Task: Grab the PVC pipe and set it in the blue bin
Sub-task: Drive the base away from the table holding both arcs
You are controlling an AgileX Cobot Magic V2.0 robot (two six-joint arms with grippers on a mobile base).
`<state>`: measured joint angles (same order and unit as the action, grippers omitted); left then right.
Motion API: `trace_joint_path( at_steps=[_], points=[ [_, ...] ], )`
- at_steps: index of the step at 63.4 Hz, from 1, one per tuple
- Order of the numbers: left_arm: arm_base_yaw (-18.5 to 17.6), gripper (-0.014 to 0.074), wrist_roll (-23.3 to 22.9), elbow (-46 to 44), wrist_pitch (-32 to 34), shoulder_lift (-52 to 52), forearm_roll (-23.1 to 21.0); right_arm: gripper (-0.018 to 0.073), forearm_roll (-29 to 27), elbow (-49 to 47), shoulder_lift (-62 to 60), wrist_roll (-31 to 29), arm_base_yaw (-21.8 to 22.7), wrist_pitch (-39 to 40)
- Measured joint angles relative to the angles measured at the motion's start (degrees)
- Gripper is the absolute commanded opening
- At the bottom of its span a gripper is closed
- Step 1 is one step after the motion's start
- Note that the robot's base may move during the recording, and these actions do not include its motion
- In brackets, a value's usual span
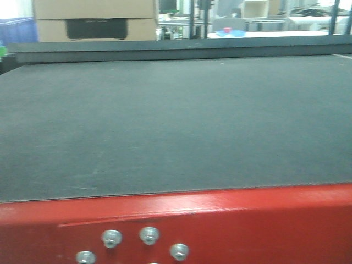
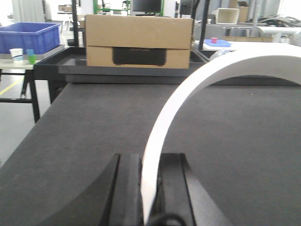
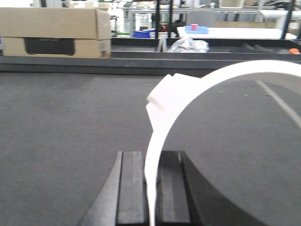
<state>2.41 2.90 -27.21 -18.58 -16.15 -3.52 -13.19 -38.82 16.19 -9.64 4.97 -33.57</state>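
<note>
In the left wrist view a white PVC pipe (image 2: 188, 89) shows as a curved wall arching up and to the right, and my left gripper (image 2: 150, 157) is shut on that wall. The right wrist view shows a similar white PVC pipe (image 3: 188, 94) with a notched lump on its rim, pinched by my right gripper (image 3: 150, 153). Both hang above the dark table mat (image 2: 70, 141). The blue bin (image 2: 28, 36) stands on a side table far to the left. In the front view I see no gripper and no pipe.
A cardboard box (image 2: 138, 40) sits in a black tray (image 2: 56, 66) along the table's far edge, also seen as the box (image 3: 51, 32). The table's left edge (image 2: 28, 136) drops to the floor. A red front rail (image 1: 176, 220) borders the mat.
</note>
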Motion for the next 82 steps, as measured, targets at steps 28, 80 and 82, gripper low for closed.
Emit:
trace_joint_path(
  at_steps=[28,80,82],
  points=[
    [0.00,-0.0111,0.00,0.00,0.43,0.00,0.00,-0.0169,0.12,0.00,0.00,0.00,0.00,0.00],
    [0.00,-0.0111,0.00,0.00,0.56,0.00,0.00,-0.0169,0.12,0.00,0.00,0.00,0.00,0.00],
    [0.00,-0.0111,0.00,0.00,0.56,0.00,0.00,-0.0169,0.12,0.00,0.00,0.00,0.00,0.00]
  ],
)
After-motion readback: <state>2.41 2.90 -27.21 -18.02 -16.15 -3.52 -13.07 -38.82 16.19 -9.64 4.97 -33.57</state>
